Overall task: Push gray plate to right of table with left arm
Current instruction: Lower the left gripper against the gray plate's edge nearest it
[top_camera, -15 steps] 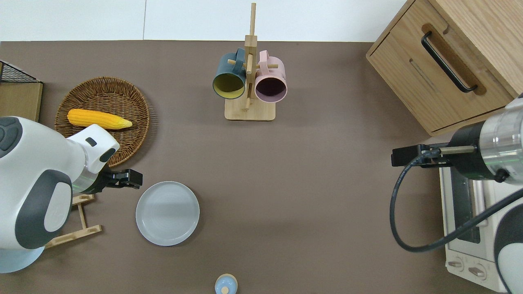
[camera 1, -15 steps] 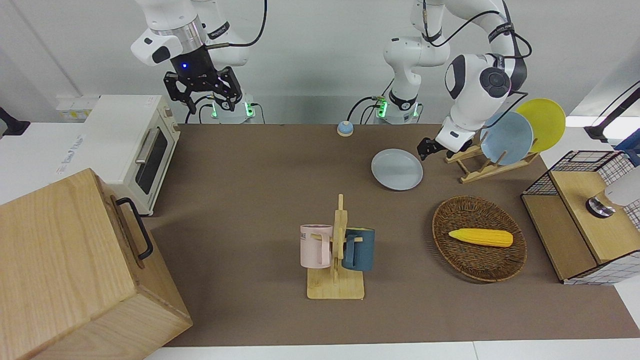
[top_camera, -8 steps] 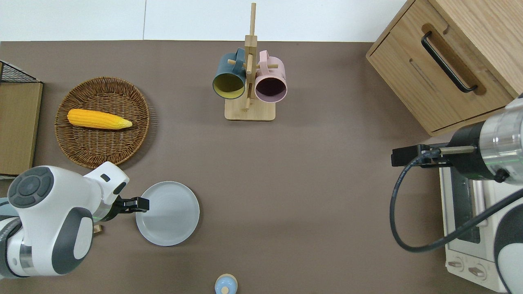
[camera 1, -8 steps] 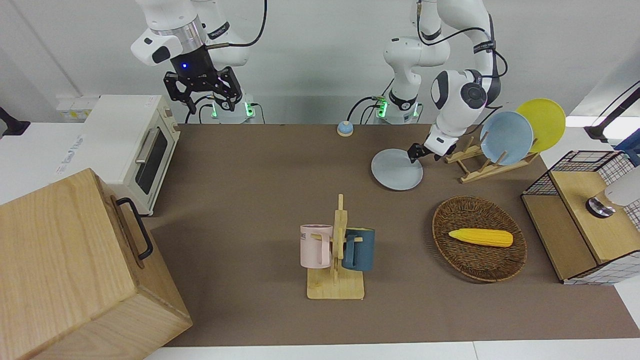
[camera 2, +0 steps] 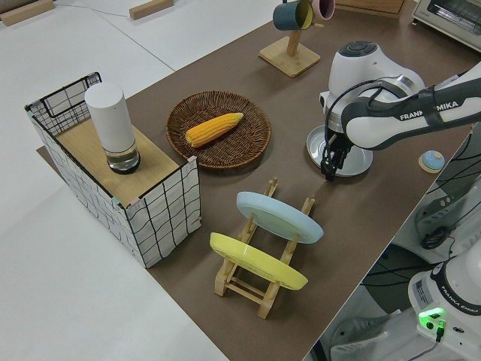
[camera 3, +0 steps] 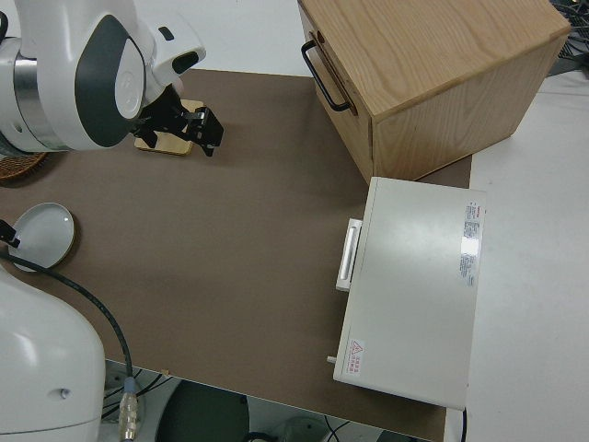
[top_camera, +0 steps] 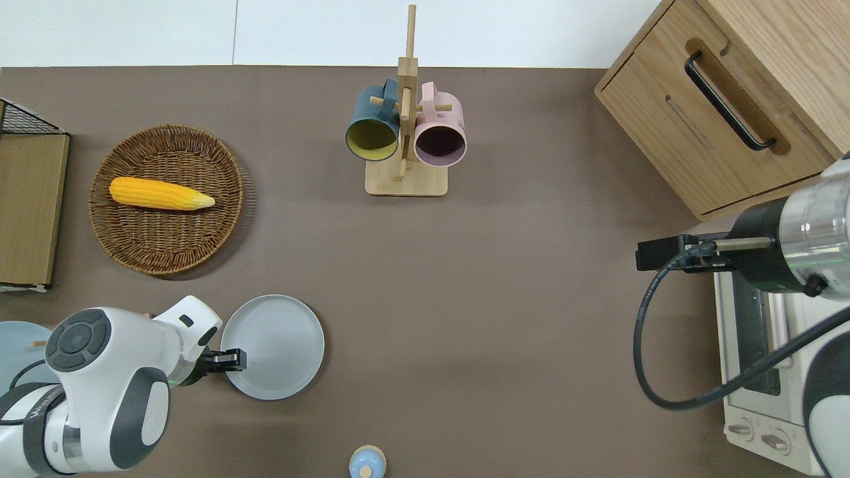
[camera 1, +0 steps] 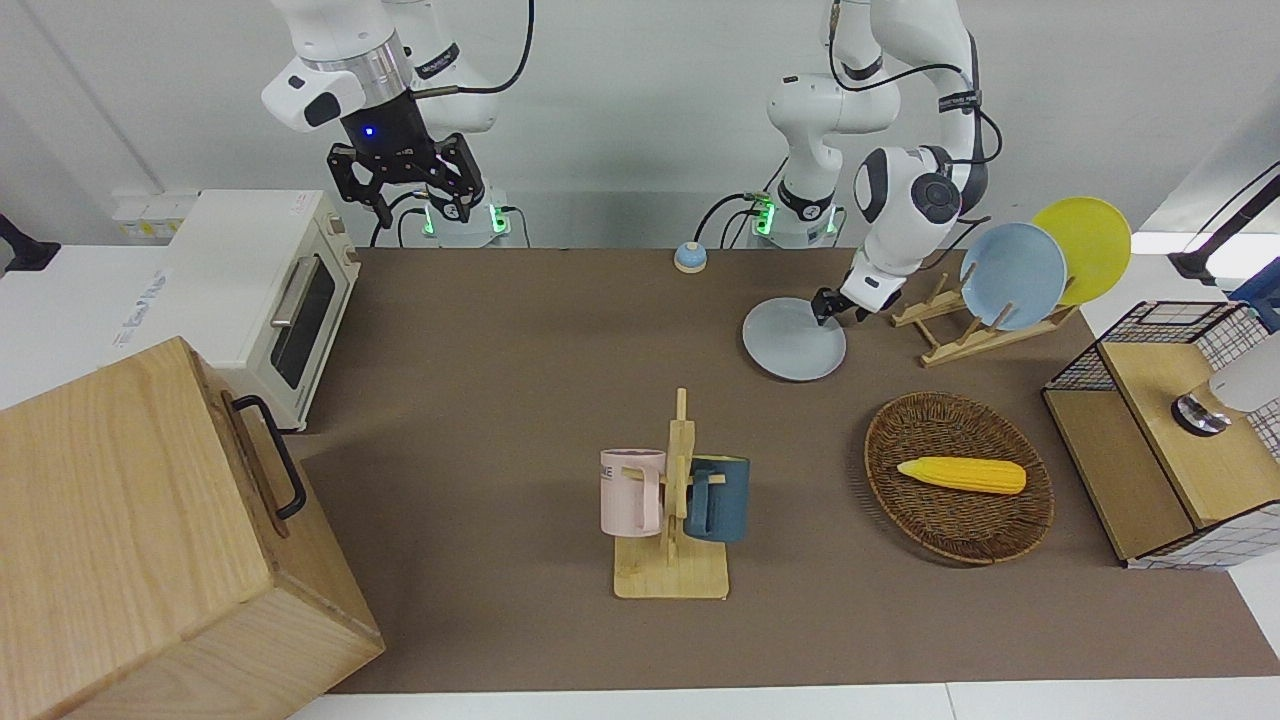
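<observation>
While setting up for a sideways shove, holding the left gripper [top_camera: 234,359] low at the rim of the gray plate [top_camera: 275,345], on the edge facing the left arm's end of the table [camera 1: 500,330]. Presumably choosing that edge so that any drive from there is sending the plate across toward the right arm's end. Going by the overhead view, overlapping the rim and looking to be touching it or just about touching, though not managing to confirm contact. Pointing the tip downward at the plate's edge in the left side view, and gripping nothing. Not being able to tell whether open or closed. Finding the plate lying flat on the brown mat, close to the robots' edge and nearer to the robots than the wicker basket [camera 1: 880,440] holding the corn [camera 1: 962,474]. Also sitting just beside the wooden rack [camera 1: 960,335], which is carrying a blue plate [camera 1: 1012,274] and a yellow plate [camera 1: 1095,240]. Judging the way ahead to be open, passing between the small bell [camera 1: 690,258] and the mug stand [camera 1: 672,570], well apart from both. Leaving the right gripper [camera 1: 405,180] parked, jaws spread.
</observation>
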Motion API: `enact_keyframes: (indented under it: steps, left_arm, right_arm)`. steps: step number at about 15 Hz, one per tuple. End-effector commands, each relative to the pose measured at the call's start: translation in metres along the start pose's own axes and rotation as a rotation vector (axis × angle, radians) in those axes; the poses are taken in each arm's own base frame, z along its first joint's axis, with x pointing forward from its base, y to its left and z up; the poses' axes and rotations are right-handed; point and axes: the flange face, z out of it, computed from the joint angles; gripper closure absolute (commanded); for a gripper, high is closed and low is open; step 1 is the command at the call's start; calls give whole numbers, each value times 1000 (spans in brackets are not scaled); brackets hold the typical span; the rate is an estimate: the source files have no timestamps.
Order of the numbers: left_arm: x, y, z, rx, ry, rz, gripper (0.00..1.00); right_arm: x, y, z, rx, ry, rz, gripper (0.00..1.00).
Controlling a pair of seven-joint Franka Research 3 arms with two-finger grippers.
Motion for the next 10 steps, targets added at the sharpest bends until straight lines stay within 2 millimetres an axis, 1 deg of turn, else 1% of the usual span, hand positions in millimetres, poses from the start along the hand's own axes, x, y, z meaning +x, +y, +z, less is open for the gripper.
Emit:
enact_keyframes:
  steps: [1,2,4,5,8,10]
  left_arm:
    - [-7,-4,2,-16,26,5,580]
    - [-6,-4,3,-16,26,0,621]
    - [-4,-4,2,-17,41,-10,805]
    - [-4,-4,3,-17,39,-17,856]
    - [-4,-1,5,-15,42,-30,867]
    - [-1,3,12,-11,39,-45,942]
  right_arm:
    - [1,0,-2,18,-2,3,5]
    - [1,0,-3,18,0,3,5]
    - [1,0,-3,18,-2,3,5]
    - [1,0,-3,18,-2,3,5]
    - [1,0,-3,18,-2,3,5]
    - [1,0,-3,18,-2,3,5]
